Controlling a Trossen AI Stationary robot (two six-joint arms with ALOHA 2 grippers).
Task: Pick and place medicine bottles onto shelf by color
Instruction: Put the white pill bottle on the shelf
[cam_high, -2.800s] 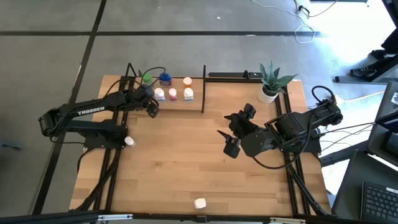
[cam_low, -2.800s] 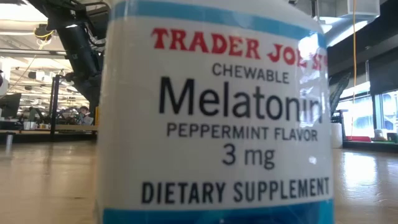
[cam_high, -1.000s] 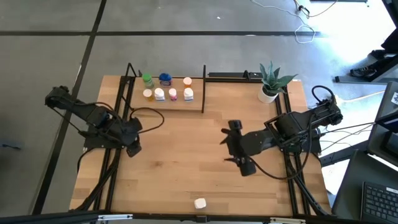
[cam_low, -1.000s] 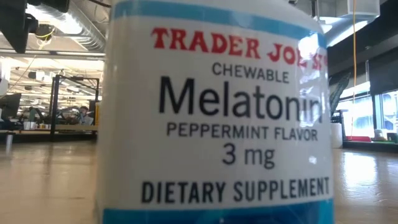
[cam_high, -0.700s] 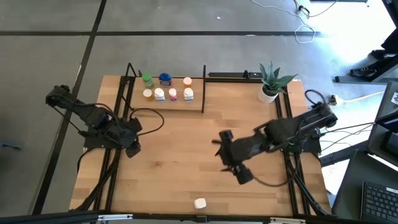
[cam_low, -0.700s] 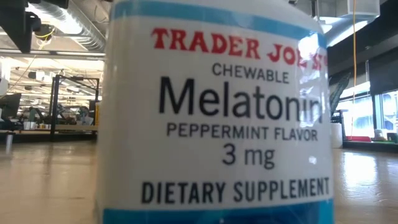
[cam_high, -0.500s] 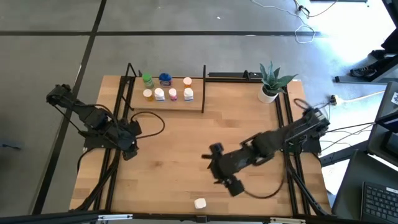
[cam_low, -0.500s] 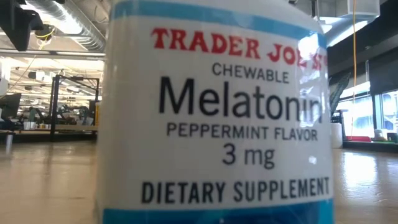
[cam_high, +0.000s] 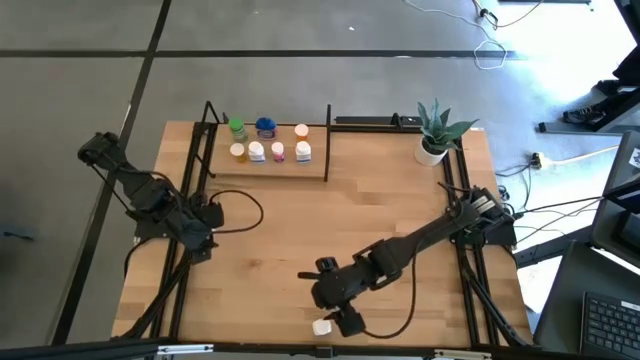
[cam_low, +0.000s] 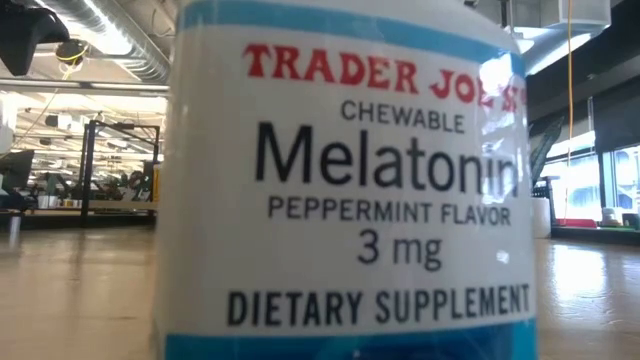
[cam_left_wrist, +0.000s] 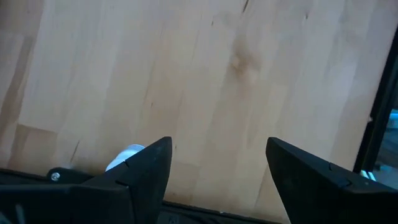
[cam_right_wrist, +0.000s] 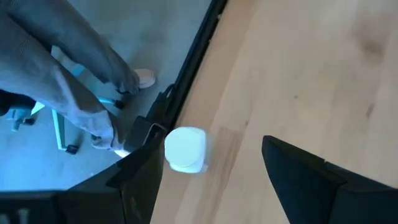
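Several medicine bottles stand in two rows on the shelf (cam_high: 268, 170) at the table's far side, among them a green one (cam_high: 236, 127), a blue one (cam_high: 265, 127) and a pink-capped one (cam_high: 278, 151). A white bottle (cam_high: 322, 327) stands at the table's near edge; it fills the low view (cam_low: 340, 180) and shows in the right wrist view (cam_right_wrist: 185, 149). My right gripper (cam_high: 345, 318) (cam_right_wrist: 211, 143) is part open, well above and to the side of it. My left gripper (cam_high: 200, 250) (cam_left_wrist: 217, 143) is part open high over the table's left side. Another white bottle (cam_left_wrist: 124, 155) peeks out behind one of its fingers.
A potted green plant (cam_high: 436, 135) stands at the far right corner. Black frame rails (cam_high: 185, 200) run along the table's left and right sides. A cable (cam_high: 245, 205) loops on the table by the left arm. Bare wood (cam_high: 300, 230) lies between the arms.
My right gripper has swung from the table's middle toward the near edge and the left, down toward the white bottle there, its arm stretched out long. My left gripper has drawn far back toward the near left. The bottles have not moved.
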